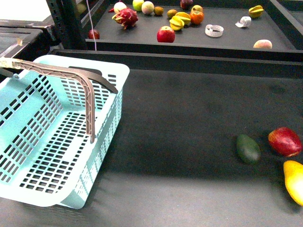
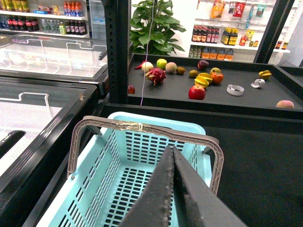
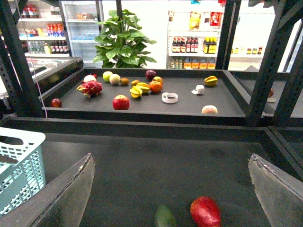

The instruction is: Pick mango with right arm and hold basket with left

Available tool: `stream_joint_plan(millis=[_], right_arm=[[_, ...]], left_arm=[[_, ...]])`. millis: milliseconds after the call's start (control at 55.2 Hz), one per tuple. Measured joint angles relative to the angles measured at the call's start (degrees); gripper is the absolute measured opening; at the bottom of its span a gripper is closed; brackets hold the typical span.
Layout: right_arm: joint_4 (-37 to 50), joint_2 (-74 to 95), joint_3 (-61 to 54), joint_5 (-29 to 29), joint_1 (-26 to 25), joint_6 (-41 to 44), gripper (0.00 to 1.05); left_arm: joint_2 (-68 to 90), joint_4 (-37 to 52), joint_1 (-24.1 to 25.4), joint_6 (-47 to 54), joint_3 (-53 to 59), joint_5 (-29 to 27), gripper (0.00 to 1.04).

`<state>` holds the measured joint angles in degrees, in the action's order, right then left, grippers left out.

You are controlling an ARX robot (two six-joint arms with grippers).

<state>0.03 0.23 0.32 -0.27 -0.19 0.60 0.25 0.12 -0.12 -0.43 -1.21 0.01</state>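
Now | left pincer (image 2: pixel 172 153) closed (in front of basket (image 2: pixel 137 142)) | right pincer (image 3: pixel 170 158) spread wide | mango (image 1: pixel 294 182) untouched

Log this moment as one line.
left claw: shut, in front of light turquoise slotted plastic basket | right claw: open, empty | yellow-orange oval mango: not yet grasped

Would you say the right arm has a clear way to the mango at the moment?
Probably yes: the mango lies uncovered on the table beside the red fruit, and the right gripper is open.
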Motion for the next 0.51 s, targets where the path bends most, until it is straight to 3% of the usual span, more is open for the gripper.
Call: stream_joint_plan(millis=[308,453,507], right_arm=[[0.00,0.00,0.00,0.00,0.00,0.00,0.97],[0.00,0.00,0.00,0.00,0.00,0.00,0.97],[0.00,0.00,0.00,0.00,0.00,0.00,0.97]], left_arm=[[0.00,0.02,0.00,-0.02,0.00,0.00,0.64],[0.00,0.00,0.00,0.02,-0.02,0.00,0.97],[0.00,0.00,0.00,0.02,-0.02,0.00,0.96]])
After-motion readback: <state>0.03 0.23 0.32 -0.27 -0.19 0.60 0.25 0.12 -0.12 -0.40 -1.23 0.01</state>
